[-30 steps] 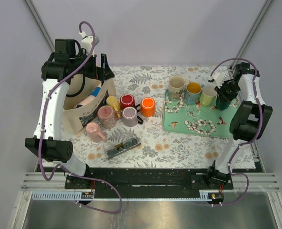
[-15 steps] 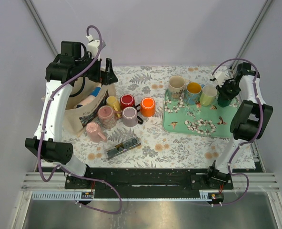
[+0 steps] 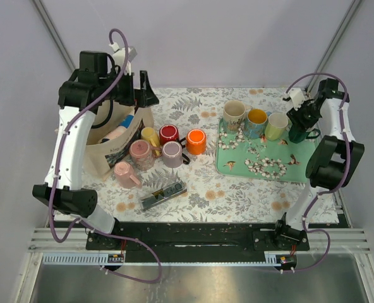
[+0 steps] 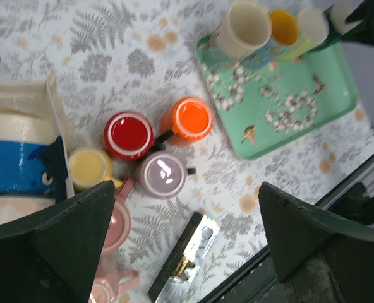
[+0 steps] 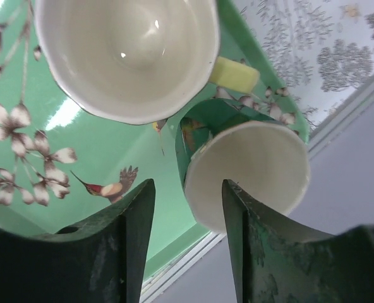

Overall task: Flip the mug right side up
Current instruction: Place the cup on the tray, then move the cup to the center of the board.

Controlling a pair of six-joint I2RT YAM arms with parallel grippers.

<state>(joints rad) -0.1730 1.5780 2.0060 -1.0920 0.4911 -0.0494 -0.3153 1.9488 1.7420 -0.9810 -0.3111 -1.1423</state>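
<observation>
Floral table (image 3: pixel 237 196) fills frame; green tray (image 3: pixel 237 165) sits on its right half, canvas bag (image 3: pixel 111 151) at left. Left gripper (image 3: pixel 136 93) hangs high over the bag at upper left, jaws wide apart, holding nothing. Right gripper (image 3: pixel 302 117) at upper right, jaws apart, straddling the near wall of the dark green mug (image 5: pixel 247 170). That mug stands mouth-up in the tray's upper-right corner, just beside the lime mug (image 3: pixel 276 126).

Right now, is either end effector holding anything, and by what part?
Nothing, it seems. The left end effector hangs open in the air; the right end effector is open over the rim of the dark green mug, not clamped on it.
</observation>
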